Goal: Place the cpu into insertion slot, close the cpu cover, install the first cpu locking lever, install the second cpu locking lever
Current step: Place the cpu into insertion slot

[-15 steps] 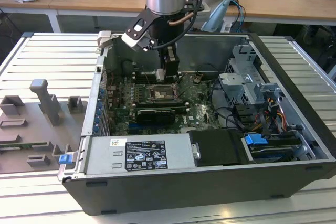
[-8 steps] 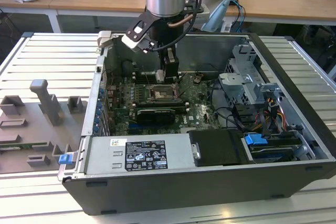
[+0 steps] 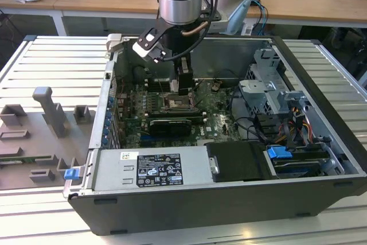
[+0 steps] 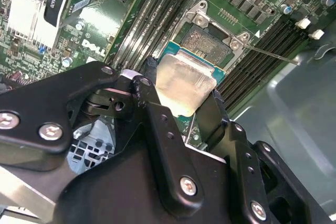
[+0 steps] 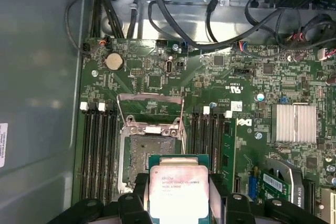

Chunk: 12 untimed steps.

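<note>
1. The pincer hangs on the arm inside the open computer case, which lies on its side on the slatted metal table.
2. It is clamped wide on the cpu. Its black fingers press against two opposite edges of the chip, whose pale metal top faces up.
3. In both wrist views the cpu sits between the fingertips, clear of the board and not seated (its green rim shows all round the metal lid).
4. The insertion slot lies on the green motherboard just beyond the chip, and part of its dark contact field is uncovered. In the exterior view the slot is directly below the pincer.
5. The cpu cover is open. Its silvery frame is swung back at the slot's far edge, toward the coin battery.
6. A thin metal locking lever juts out past one corner of the slot, unlatched.
7. Long black memory slots flank the socket on both sides, and a finned silver heat sink stands further off on the board.
</note>
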Each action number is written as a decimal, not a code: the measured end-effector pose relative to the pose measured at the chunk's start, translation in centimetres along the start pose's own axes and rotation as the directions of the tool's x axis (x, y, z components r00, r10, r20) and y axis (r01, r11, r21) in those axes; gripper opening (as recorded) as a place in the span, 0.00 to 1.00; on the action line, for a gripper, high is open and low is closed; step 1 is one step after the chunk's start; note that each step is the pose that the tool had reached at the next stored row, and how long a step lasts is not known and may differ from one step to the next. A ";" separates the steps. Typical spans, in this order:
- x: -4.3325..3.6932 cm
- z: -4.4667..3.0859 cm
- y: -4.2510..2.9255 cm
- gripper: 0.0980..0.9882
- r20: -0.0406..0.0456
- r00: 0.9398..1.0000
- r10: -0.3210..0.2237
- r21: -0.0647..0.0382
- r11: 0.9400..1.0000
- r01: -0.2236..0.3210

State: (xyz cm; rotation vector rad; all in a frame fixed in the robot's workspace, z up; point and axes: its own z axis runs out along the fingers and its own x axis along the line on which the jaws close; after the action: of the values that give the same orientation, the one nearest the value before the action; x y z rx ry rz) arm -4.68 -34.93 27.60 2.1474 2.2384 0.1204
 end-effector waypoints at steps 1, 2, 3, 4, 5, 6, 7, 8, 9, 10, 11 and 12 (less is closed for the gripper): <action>0.00 0.18 -0.03 0.50 0.000 1.000 0.000 0.000 1.000 0.000; -0.01 0.37 -0.04 0.50 0.000 1.000 0.000 0.000 1.000 0.000; -0.02 0.52 -0.05 0.50 0.000 1.000 0.000 0.000 1.000 0.000; -0.02 0.67 -0.07 0.50 0.000 1.000 0.000 0.000 1.000 0.000; -0.02 0.86 -0.08 0.50 0.000 1.000 0.000 0.000 1.000 0.000; -0.02 1.02 -0.10 0.50 0.000 1.000 0.000 0.000 1.000 0.000; -0.02 1.18 -0.11 0.50 0.000 1.000 0.000 0.000 1.000 0.000; -0.03 1.34 -0.12 0.50 0.000 1.000 0.000 0.000 1.000 0.000; -0.03 1.54 -0.14 0.50 0.000 1.000 0.000 0.000 1.000 0.000; -0.03 1.72 -0.15 0.50 0.000 1.000 0.000 0.001 1.000 0.000; -0.01 2.20 -0.20 0.50 0.000 1.000 0.000 0.000 1.000 0.000; -0.01 2.56 -0.23 0.50 0.001 1.000 0.007 0.000 1.000 -0.007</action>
State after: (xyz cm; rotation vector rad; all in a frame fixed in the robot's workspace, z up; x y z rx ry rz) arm -4.70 -34.86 25.03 2.1549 2.2313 0.1196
